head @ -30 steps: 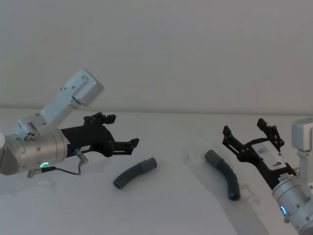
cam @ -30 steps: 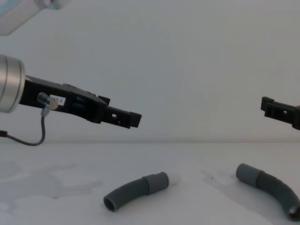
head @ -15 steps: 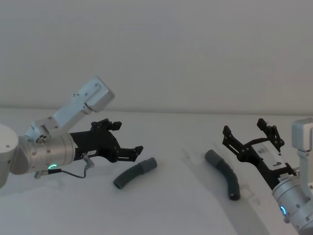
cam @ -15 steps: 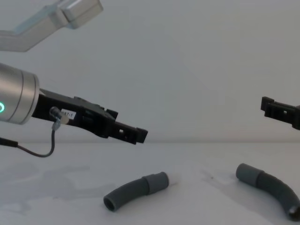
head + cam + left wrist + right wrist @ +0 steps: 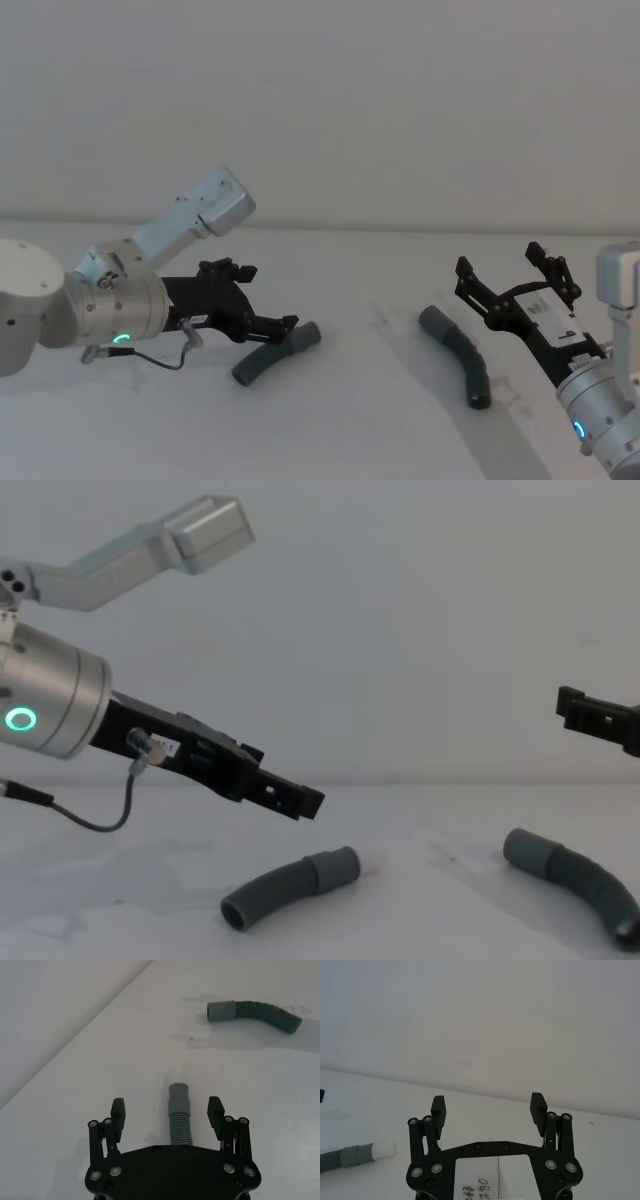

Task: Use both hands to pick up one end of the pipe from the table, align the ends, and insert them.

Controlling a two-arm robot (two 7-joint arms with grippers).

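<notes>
While both pipe pieces lie flat on the table [image 5: 350, 430], the left gripper [image 5: 268, 296] hangs just above the left piece [image 5: 262, 362], tilted down towards it. Its fingers are spread wide and grip nothing. In the left wrist view the left cuff [image 5: 178, 1095] sits between the two fingertips [image 5: 118, 1106]. In the chest view the left gripper [image 5: 296, 798] is clear of the left piece [image 5: 285, 885], not touching. That piece lies curved, its cuff end pointing right, with a short white tip [image 5: 383, 1149] on it. The right piece [image 5: 462, 355] lies well apart to the right, its right cuff [image 5: 433, 322] turned towards the left piece. The right gripper [image 5: 500, 258] is raised above the table, near the right piece on its right side, fingers wide apart and empty
</notes>
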